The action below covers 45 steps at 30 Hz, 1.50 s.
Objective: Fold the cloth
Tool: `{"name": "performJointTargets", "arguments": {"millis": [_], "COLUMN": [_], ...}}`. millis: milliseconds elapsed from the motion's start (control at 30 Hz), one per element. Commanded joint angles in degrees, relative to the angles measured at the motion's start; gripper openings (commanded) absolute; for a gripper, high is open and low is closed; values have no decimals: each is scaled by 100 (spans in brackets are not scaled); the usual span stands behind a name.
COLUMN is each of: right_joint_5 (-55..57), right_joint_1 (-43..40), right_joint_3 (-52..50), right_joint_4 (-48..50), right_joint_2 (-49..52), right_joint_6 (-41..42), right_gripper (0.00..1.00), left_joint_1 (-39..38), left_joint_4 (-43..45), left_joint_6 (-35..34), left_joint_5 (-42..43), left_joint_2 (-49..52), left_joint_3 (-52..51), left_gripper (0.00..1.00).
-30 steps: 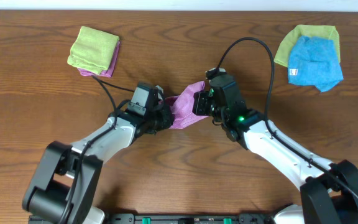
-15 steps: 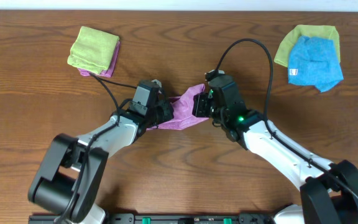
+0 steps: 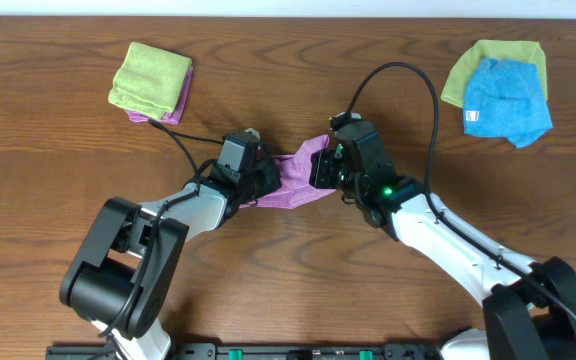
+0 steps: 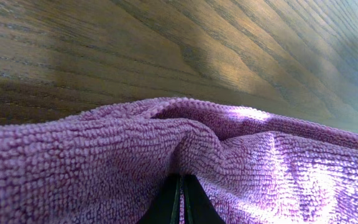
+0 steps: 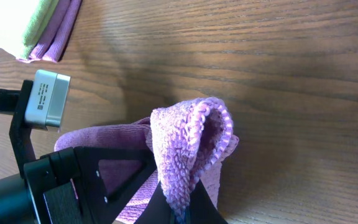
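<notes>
The light purple cloth hangs bunched between my two grippers at the table's middle. My left gripper is shut on its left edge; in the left wrist view the cloth fills the lower frame and the closed fingertips pinch a fold. My right gripper is shut on the cloth's right edge; in the right wrist view a doubled-over fold of the cloth rises from the closed jaws. The white tag is on the blue cloth.
A folded lime-green cloth lies on a small folded purple one at the back left. A blue cloth lies over a lime-green cloth at the back right. The left arm's camera body shows in the right wrist view.
My left gripper has moved slightly toward the back with the cloth's left edge, and the left arm's elbow has shifted right. The right arm has hardly moved.
</notes>
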Motion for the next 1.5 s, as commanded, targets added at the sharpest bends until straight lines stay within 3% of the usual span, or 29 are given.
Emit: {"name": "performJointTargets", "arguments": {"millis": [0, 167, 367, 567, 700, 867, 1467], "right_joint_5": [20, 24, 109, 155, 153, 175, 448], "right_joint_1": [52, 52, 52, 52, 55, 116, 1088], "right_joint_3": [155, 188, 208, 431, 562, 601, 1388], "right_joint_4": [-4, -7, -7, -35, -59, -44, -24], "right_joint_2": [-92, -103, -103, -103, -103, -103, 774], "right_joint_6": [-74, -144, -195, -424, -505, -612, -758], "right_gripper": [1, 2, 2, 1, 1, 1, 1], "left_joint_1": [-26, 68, 109, 407, 566, 586, 632], "left_joint_4": [4, -22, -461, -1556, -2190, -2684, -2684], "left_joint_6": [-59, 20, 293, 649, 852, 1040, 1058], "left_joint_5": [-120, 337, 249, -306, -372, -1043, -1329], "left_joint_2": [68, -155, -750, -1335, -1375, -1375, -1408], "left_joint_3": [101, 173, 179, 179, 179, 179, 179], "left_gripper": [6, 6, 6, 6, 6, 6, 6]}}
